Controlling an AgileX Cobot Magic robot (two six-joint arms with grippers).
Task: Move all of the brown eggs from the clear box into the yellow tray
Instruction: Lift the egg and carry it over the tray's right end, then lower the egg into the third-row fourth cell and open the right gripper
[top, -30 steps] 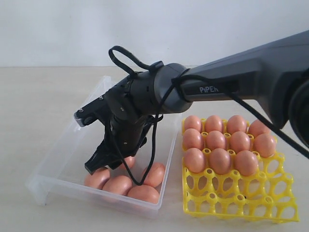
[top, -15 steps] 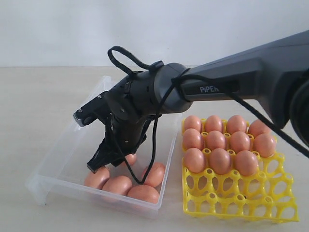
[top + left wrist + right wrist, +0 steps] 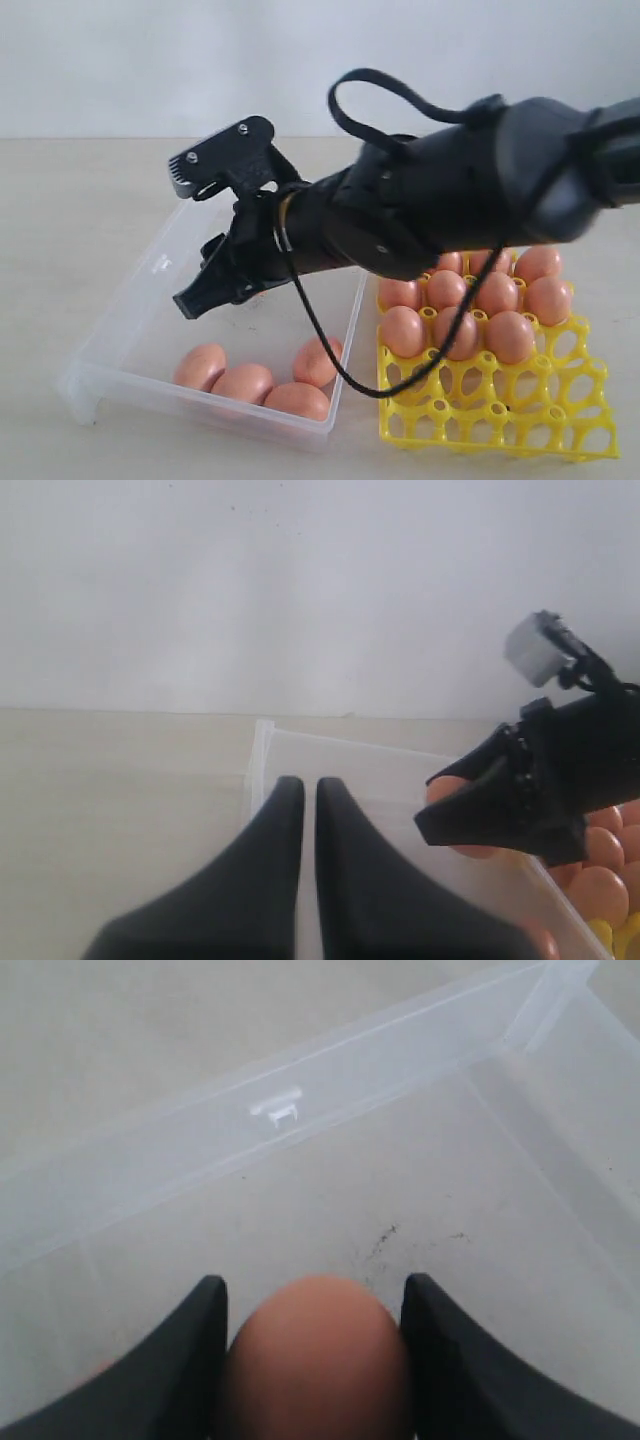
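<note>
- The right claw is closed on one brown egg, held clear above the floor of the clear box.
- The left claw has its fingers together and is empty, idle beside the box.
- Risk: the shell is smooth and rounded, pinched by two fingers only. A jolt in transit could let it slip onto the four eggs below or onto the bench.
- Risk: the cable loop hangs under the arm and could drag across eggs already seated in the yellow tray, whose nearest row is empty.
- The right wrist view shows the egg centred between the fingers.
- The exterior view hides it almost wholly but alone shows the tray's free cups.
- The left wrist view shows the egg bulging out on both sides of the claw.
</note>
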